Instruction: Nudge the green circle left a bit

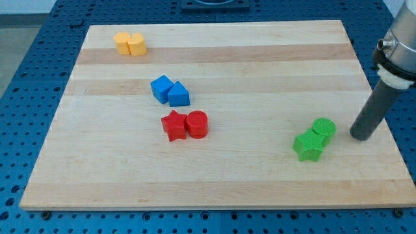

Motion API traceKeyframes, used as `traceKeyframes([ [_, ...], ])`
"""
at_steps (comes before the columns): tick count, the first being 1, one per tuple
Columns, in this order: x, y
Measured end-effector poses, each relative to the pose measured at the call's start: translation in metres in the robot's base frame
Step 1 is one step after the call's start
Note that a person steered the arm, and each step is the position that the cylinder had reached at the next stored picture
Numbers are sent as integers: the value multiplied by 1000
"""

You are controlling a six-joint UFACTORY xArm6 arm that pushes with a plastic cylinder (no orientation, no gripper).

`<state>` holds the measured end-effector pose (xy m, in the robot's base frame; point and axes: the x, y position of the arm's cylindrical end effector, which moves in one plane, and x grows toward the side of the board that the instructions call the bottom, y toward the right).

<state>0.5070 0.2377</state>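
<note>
Right now my tip (361,137) rests on the board just to the view's right of the green circle (323,127), not touching it. No pincer exists on this rod. That circle touches the green star (308,147), below-left of it.

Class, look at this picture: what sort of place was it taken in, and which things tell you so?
Probably a robotics lab bench. A wooden board lies on a blue perforated table, small coloured blocks such as the green circle sit in pairs, and my tip stands just right of that circle.

Green circle (323,127) upright, touching green star (308,145)
</note>
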Motion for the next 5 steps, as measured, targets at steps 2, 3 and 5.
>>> traceKeyframes([
  [2,0,-9],
  [3,0,-11],
  [5,0,-20],
])
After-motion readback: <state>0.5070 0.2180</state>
